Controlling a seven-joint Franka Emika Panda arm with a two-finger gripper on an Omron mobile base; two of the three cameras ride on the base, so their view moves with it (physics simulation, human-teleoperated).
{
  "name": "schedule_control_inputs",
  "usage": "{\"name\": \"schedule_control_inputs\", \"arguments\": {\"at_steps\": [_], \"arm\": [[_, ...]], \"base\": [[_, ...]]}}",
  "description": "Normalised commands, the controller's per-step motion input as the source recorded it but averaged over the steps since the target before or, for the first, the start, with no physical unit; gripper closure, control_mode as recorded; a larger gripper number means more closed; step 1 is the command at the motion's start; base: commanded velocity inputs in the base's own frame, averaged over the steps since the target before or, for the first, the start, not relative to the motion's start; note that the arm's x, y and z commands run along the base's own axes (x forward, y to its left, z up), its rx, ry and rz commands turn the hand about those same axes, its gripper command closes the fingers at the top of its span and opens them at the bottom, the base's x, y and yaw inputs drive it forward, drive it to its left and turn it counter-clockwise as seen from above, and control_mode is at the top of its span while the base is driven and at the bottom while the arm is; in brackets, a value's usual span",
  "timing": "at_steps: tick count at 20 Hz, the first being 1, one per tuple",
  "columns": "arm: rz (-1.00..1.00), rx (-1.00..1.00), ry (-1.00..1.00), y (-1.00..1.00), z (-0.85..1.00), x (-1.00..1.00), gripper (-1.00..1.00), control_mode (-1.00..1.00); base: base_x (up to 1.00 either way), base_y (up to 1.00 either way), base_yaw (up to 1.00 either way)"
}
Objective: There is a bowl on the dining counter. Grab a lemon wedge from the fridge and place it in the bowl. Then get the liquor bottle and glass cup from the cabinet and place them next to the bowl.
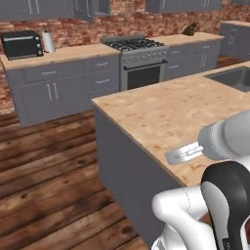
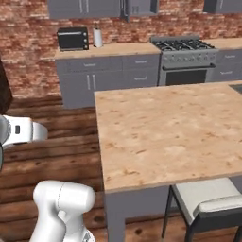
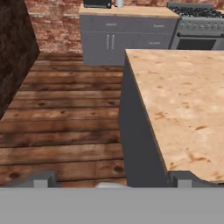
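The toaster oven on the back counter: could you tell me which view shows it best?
The left base view: the toaster oven appears whole and largest. The right base view shows it smaller; the hand view catches just its bottom edge.

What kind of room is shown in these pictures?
A home kitchen, it seems. A gas stove with an oven stands against the brick wall, a toaster oven sits on the grey cabinets' counter, and a sink is set in the wooden-topped island.
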Motion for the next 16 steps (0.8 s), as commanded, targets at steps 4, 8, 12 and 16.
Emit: {"name": "schedule_control_inputs", "arguments": {"at_steps": [4,8,12,16], "arm": [[0.00,0.00,0.00,0.00,0.00,0.00,-1.00,1.00],[0.00,0.00,0.00,0.00,0.00,0.00,-1.00,1.00],[0.00,0.00,0.00,0.00,0.00,0.00,-1.00,1.00],[0.00,0.00,0.00,0.00,0.00,0.00,-1.00,1.00]], "base": [[0.44,0.88,-0.55],[0.43,0.88,-0.55],[0.44,0.93,-0.53],[0.49,1.00,-0.46]]}}
